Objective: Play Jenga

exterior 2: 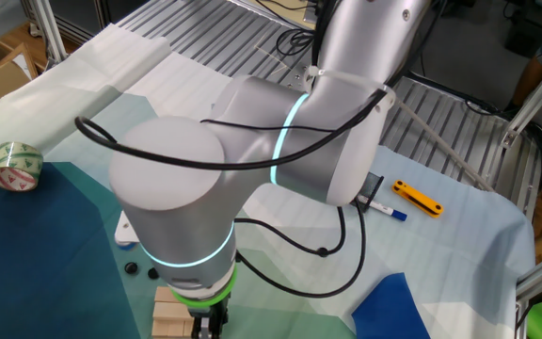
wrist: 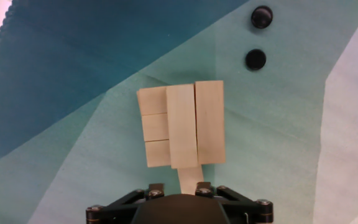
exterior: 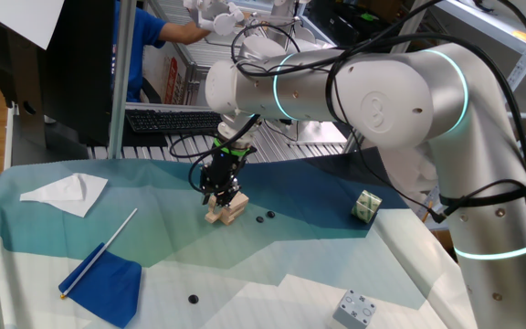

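The Jenga stack (exterior: 225, 212) of pale wooden blocks stands on the blue-green cloth, mid-table. In the hand view the stack (wrist: 182, 124) shows two long top blocks lying crosswise over three shorter ends. One lower block (wrist: 190, 177) sticks out toward me. My gripper (exterior: 224, 194) hangs right over the stack, touching or nearly touching its top. In the hand view my gripper (wrist: 179, 188) shows only two finger stubs; the jutting block lies by the right one. The tips are hidden. In the other fixed view the arm covers all but a corner of the stack (exterior 2: 170, 311).
Two black knobs (wrist: 255, 60) lie just right of the stack. A green-and-white tape roll and a grey metal block (exterior: 355, 308) sit to the right. White paper (exterior: 65, 193) and a blue cloth with a rod (exterior: 108, 279) lie left. The tape roll (exterior 2: 16, 165) lies at the edge.
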